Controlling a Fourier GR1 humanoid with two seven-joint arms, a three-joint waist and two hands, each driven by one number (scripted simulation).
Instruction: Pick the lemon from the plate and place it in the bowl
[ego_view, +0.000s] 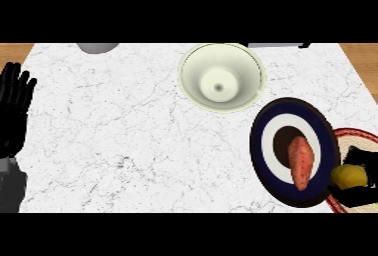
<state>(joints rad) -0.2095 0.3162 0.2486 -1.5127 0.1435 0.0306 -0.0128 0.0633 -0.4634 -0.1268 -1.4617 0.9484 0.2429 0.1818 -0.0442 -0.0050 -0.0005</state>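
Looking down from the head view, the marble counter (133, 135) carries a cream bowl (221, 77) near its far edge, right of the middle, and it holds nothing yet. Toward the counter's right edge lies a dark blue plate (267, 165) with white rings, and an orange sweet potato (301, 162) rests lengthwise at its centre. Just beyond that plate, at the counter's right edge, a red-rimmed woven plate (353, 134) is partly in view. The lemon (348, 175) sits over this woven plate, not on the blue one. The right hand (359, 192) is curled round the lemon, with black fingers showing above and below the fruit, so it appears to have the lemon in its hold. The left hand (15, 102) rests open at the counter's left edge, fingers up, holding nothing. A grey round object (97, 47) and a grey item (275, 45) peek in at the far edge.

The risk from here, as I judge it, is the path to the bowl: it runs across the blue plate, so a low carry could knock the sweet potato or catch the bowl's near rim, and the round lemon could roll out of the fingers
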